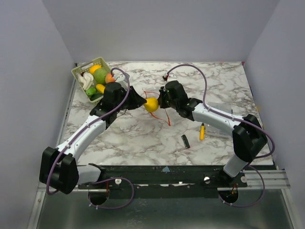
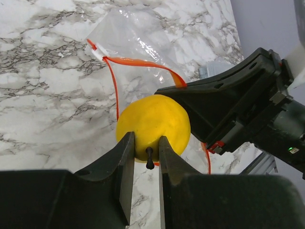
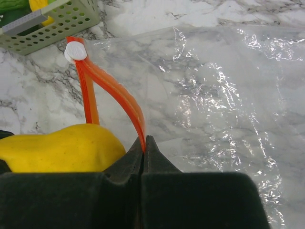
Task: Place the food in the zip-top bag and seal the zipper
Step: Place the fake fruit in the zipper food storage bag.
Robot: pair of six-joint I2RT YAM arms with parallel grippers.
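Green basket (image 1: 85, 65) far-left on marble table (image 1: 143, 137); yellow screwdriver (image 1: 202, 131) near black ridged piece (image 1: 185, 141).

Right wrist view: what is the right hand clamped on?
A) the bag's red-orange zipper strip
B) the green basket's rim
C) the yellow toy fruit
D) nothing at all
A: the right hand is shut on the red-orange zipper strip, and the yellow toy fruit sits just beside its fingers, not between them.

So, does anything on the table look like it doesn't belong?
Yes. A small yellow-handled screwdriver and a little black toothed piece lie loose on the marble table, right of the middle. Neither looks like food.
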